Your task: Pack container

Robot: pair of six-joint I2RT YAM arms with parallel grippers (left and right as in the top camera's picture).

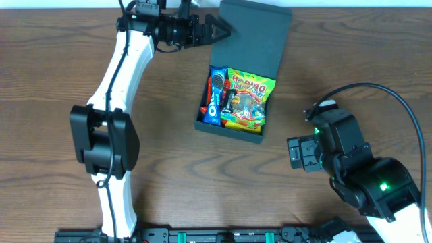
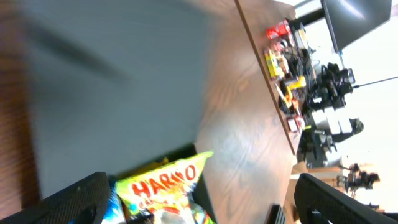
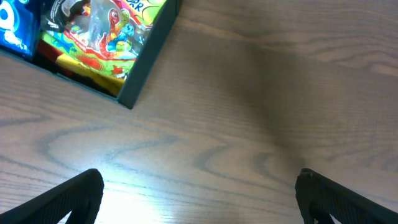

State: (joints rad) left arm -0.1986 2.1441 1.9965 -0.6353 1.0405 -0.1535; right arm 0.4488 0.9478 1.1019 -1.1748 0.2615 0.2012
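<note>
The dark teal-green container stands at the table's middle back, its flap lid open and leaning away. Inside lie a yellow Haribo bag, a blue Oreo packet and a red packet at the left wall. My left gripper is open and empty, at the lid's left edge; its wrist view shows the lid and the Haribo bag between its fingers. My right gripper is open and empty over bare table, right of the container; its wrist view shows the container's corner.
The wooden table lies bare around the container. The left arm runs up the left side. Past the table's far edge, the left wrist view shows cluttered equipment.
</note>
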